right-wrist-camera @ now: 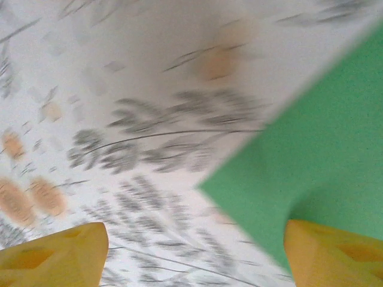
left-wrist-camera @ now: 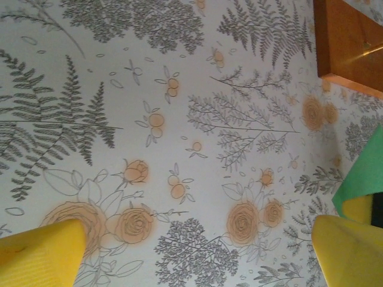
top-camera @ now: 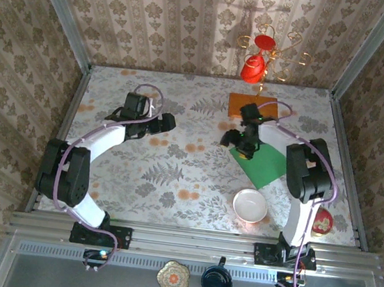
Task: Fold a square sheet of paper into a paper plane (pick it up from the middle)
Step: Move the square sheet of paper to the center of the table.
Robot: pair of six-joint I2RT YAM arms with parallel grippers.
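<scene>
The square sheet of paper (top-camera: 265,164) is bright green and lies flat on the flowered tablecloth, right of centre, turned like a diamond. My right gripper (top-camera: 246,147) hovers low over its left corner, open. In the right wrist view the green paper (right-wrist-camera: 311,161) reaches in from the right. Its corner points between the yellow fingertips (right-wrist-camera: 54,257), and the right fingertip is above the paper; the right gripper (right-wrist-camera: 194,258) holds nothing. My left gripper (top-camera: 164,122) is open over bare cloth, left of centre. The left wrist view catches the sheet's edge (left-wrist-camera: 364,174) beside the left gripper (left-wrist-camera: 197,257). A paper plane is out of view.
An orange wooden slab (top-camera: 252,106) lies just behind the right gripper and appears in the left wrist view (left-wrist-camera: 350,42). A white bowl (top-camera: 249,206) stands in front of the sheet. A red object (top-camera: 322,222) sits at the right arm's base. A gold stand with red cups (top-camera: 258,60) is at the back.
</scene>
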